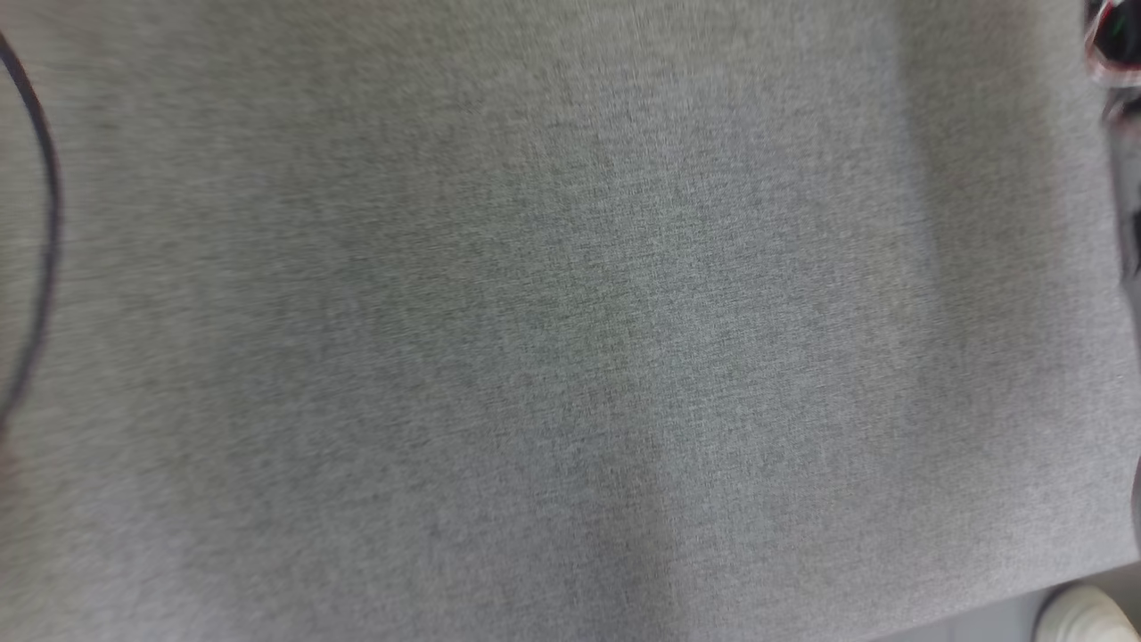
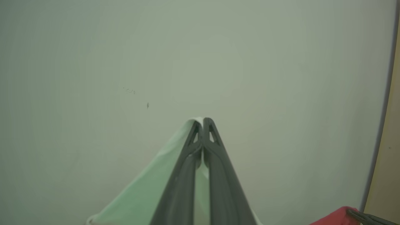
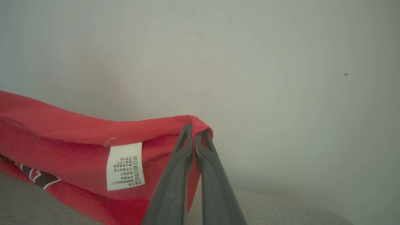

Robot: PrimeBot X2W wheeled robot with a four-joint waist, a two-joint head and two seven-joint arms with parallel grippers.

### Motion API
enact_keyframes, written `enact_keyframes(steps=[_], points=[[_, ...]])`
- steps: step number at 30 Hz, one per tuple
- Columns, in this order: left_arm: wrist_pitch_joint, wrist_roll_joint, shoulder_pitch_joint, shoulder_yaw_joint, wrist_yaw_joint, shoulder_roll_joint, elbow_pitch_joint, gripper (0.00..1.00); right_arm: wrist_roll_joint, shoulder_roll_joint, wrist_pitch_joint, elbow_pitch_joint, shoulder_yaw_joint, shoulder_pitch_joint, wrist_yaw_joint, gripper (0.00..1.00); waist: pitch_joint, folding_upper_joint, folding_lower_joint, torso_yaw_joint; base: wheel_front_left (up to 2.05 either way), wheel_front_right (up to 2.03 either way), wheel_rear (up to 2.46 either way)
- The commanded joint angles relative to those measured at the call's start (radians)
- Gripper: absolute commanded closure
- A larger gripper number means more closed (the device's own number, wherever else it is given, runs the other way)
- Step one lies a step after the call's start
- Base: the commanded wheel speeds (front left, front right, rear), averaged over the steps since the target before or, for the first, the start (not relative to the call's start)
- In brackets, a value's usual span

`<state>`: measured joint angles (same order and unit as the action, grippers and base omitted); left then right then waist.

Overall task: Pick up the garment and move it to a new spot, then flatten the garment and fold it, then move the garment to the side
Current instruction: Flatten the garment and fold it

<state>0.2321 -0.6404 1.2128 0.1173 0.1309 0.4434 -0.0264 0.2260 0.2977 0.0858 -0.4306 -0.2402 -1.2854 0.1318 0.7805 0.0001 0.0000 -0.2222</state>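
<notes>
**Two-point lift of the garment.** The right gripper is clenched on the folded top edge of the red soft-cloth garment. Its two long dark fingers are pressed together, with the cloth wrapped over their tips. A white rectangular care label hangs from the seam just beside the fingers, which suggests the pinch sits on an inner seam or hem. A dark print with a white outline shows low on the cloth.

The left gripper is also clamped tight, on a corner of pale mint-green cloth that falls away below it in a taut triangle. Whether this is a panel of the same garment cannot be told, though a fold of red cloth and a second pair of dark fingers lie near it at the lower right of the left wrist view.

Both pinches are raised in front of a plain pale wall. The red edge stretches away from the right pinch, and its lower part hangs down to, or close above, the grey woven-cloth surface; contact cannot be confirmed. Holding two separate points high probably lets the cloth hang open under its own weight, ready to be laid flat at a new spot.

In the head view the grey surface is blurred. A thin dark cable arcs by its left edge, and a white shoe stands on the floor beyond its edge at the lower right.
</notes>
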Motion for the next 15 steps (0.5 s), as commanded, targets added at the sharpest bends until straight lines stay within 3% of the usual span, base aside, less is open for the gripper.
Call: enact_keyframes(steps=[1, 7, 15], points=[[-0.006, -0.025, -0.052, -0.009, -0.005, 0.002, -0.017, 1.00, 0.026, 0.010, -0.020, 0.017, -0.006, 0.041, -0.003, 1.00, -0.068, -0.0001, 0.0000, 0.043, 0.00, 0.00, 0.00], [-0.043, -0.127, -0.319, -0.049, -0.055, -0.026, -0.087, 1.00, 0.108, 0.029, -0.167, 0.074, -0.023, 0.199, -0.003, 1.00, -0.189, -0.0001, 0.0000, 0.076, 0.00, 0.00, 0.00], [-0.023, -0.143, -0.633, -0.019, -0.081, -0.078, -0.082, 1.00, 0.120, 0.013, -0.252, 0.075, 0.002, 0.409, -0.003, 1.00, -0.340, -0.0001, 0.0000, 0.112, 0.00, 0.00, 0.00]])
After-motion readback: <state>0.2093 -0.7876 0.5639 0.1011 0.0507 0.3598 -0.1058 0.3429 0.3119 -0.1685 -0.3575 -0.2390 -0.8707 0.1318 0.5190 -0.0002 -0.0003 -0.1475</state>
